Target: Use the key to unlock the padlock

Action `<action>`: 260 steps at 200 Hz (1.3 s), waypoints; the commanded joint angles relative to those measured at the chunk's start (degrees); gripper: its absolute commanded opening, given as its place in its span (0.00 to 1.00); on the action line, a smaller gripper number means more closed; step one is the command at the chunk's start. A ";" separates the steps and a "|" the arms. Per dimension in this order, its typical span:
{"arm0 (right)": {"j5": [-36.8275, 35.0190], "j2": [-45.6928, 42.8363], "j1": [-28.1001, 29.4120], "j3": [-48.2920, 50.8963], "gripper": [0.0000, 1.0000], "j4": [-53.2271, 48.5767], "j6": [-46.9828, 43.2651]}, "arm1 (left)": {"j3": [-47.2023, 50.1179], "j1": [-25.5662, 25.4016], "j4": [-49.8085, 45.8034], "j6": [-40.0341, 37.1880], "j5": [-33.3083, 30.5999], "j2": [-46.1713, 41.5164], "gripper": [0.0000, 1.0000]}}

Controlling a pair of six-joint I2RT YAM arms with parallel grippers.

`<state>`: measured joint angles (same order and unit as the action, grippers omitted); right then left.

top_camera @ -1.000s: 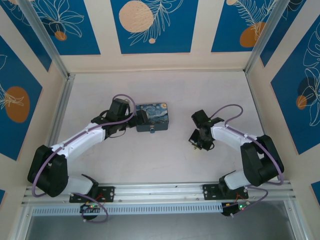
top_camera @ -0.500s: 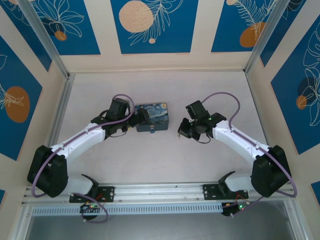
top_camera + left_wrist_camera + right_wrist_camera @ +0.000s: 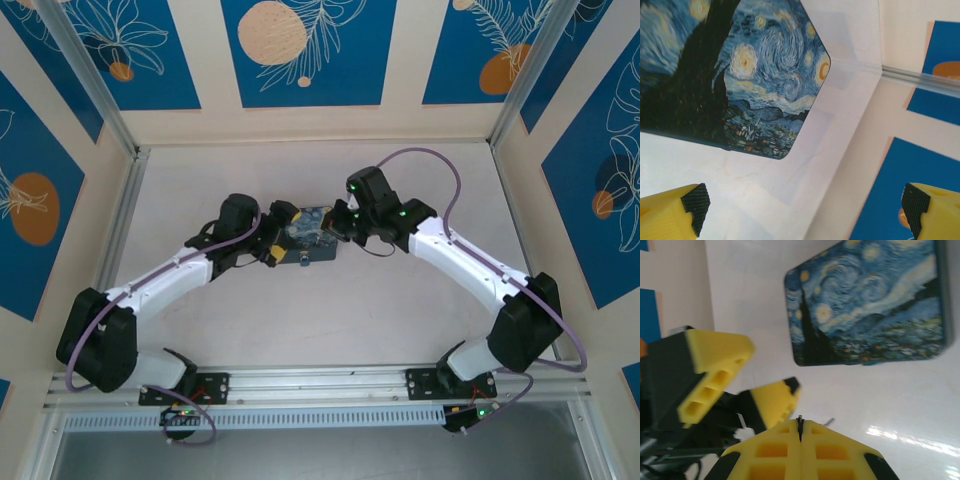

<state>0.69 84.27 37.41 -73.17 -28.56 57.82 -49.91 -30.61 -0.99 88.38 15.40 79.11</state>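
Seen from above, a starry-night painted box sits mid-table, with the tiny teal padlock at its near edge. The left gripper, jaws spread wide, flanks the box's left side. The right gripper, clenched on the thin key, flanks its right

From above, the ends of the box are covered by the left gripper and the right gripper. At the box's near edge the padlock is too small for its shackle to be made out. In the left wrist view the box is cut off at top and left. The key is mostly buried between the right gripper's closed fingers.
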 commanded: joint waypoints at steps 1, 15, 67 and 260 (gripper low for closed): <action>1.61 2.20 1.71 -3.64 0.00 1.81 1.54 | 0.78 -1.17 5.75 10.66 2.55 1.28 1.00; 1.57 3.50 2.67 -4.97 0.00 2.44 1.92 | 0.95 -1.48 8.45 13.11 3.06 2.28 1.00; 0.90 6.78 4.52 -5.10 0.00 4.44 3.18 | 0.23 -3.27 17.58 18.22 3.83 6.92 1.00; -2.62 0.00 2.23 3.91 0.00 5.44 4.05 | 2.36 -3.25 13.65 13.90 -1.90 3.69 0.22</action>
<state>-1.32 86.06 39.97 -70.15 -23.51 61.10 -47.64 -33.30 14.00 103.33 14.55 83.92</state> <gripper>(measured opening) 0.061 0.239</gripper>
